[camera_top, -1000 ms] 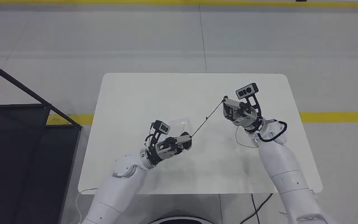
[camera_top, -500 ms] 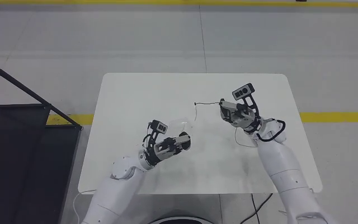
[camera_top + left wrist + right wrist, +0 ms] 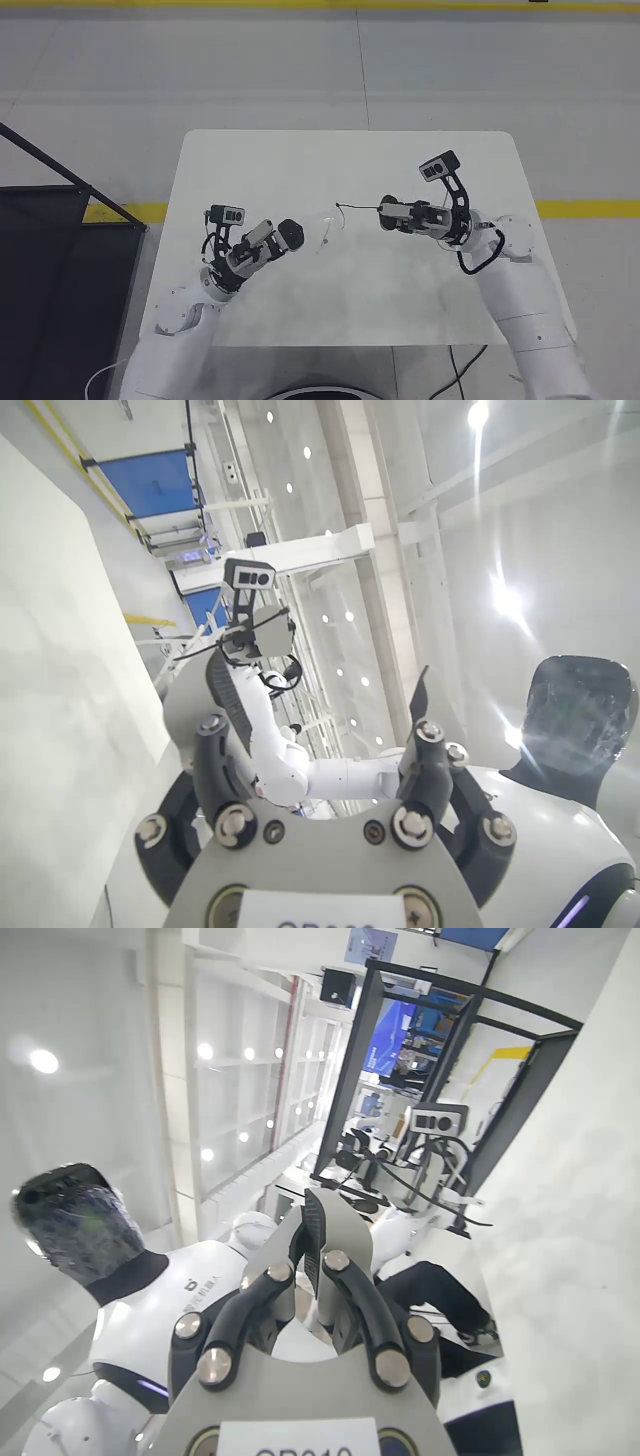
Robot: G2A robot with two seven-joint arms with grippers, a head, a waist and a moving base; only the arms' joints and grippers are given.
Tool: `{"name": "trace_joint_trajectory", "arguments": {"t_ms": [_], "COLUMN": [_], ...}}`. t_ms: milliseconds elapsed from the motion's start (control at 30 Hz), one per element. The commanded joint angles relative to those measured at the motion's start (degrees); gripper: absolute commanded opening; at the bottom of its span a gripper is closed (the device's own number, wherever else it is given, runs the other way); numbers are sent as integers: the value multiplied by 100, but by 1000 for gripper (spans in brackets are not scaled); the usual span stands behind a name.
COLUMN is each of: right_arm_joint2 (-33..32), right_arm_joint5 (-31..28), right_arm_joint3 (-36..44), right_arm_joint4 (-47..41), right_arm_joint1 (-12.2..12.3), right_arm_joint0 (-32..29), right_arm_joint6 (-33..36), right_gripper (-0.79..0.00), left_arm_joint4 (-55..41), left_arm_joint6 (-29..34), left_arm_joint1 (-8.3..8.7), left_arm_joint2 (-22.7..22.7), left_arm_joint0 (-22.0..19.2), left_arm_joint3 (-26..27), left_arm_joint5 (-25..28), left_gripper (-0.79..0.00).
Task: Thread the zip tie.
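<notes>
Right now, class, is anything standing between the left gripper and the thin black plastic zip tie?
Almost nothing. The left gripper is open, and the thin black plastic zip tie sticks out of the shut right gripper. Between them, a small pale translucent piece lies on the white table.

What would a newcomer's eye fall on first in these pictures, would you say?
Probably the thin black zip tie sticking out of the shut right gripper above the middle of the white table. Opposite it, the left gripper hangs open and empty.
</notes>
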State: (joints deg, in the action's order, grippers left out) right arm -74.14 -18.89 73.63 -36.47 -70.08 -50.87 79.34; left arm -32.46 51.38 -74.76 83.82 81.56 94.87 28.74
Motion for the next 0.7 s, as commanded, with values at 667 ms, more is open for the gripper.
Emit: {"name": "trace_joint_trajectory", "arguments": {"t_ms": [667], "right_arm_joint2": [45], "right_arm_joint5": [92], "right_arm_joint3": [1059], "right_arm_joint4": [1668], "right_arm_joint1": [95], "right_arm_joint0": [-261], "right_arm_joint6": [-756], "right_gripper": [-785], "left_arm_joint4": [1161], "left_arm_joint6": [-1073], "left_arm_joint1": [57], "left_arm_joint2": [472], "left_arm_joint0": [304], "left_arm_joint3": [638], "left_arm_joint5": [214], "left_gripper": [0]}}
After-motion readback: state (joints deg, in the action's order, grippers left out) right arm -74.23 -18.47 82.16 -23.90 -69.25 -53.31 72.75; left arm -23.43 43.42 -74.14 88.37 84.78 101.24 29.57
